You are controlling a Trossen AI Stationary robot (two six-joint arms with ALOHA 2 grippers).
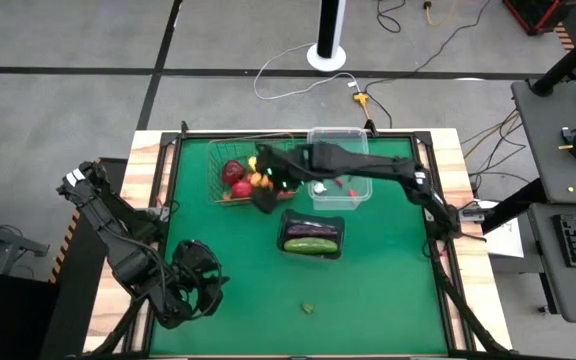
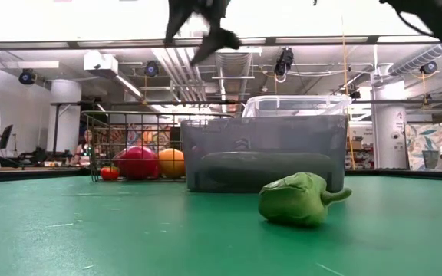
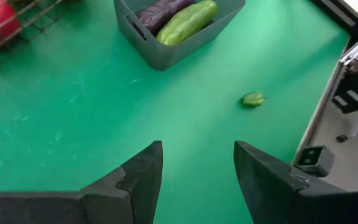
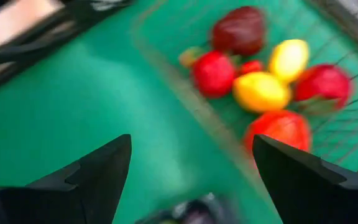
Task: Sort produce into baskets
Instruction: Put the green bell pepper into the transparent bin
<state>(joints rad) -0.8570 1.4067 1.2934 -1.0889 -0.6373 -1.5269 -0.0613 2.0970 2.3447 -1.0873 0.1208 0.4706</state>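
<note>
Right end effector (image 4: 191,168) (fingers spread) hovers over wire basket (image 4: 185,99).

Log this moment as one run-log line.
left pincer: open, idle above mat | right pincer: open, empty, by wire basket | dark tray: cucumber, eggplant | loose: green pepper

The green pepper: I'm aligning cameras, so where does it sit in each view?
High: green pepper alone on the mat, near edge.
Low: foreground, before the grey tray.
Left wrist: nearer than the tray.
Right wrist: absent.
Shared landmark: tray.
</note>
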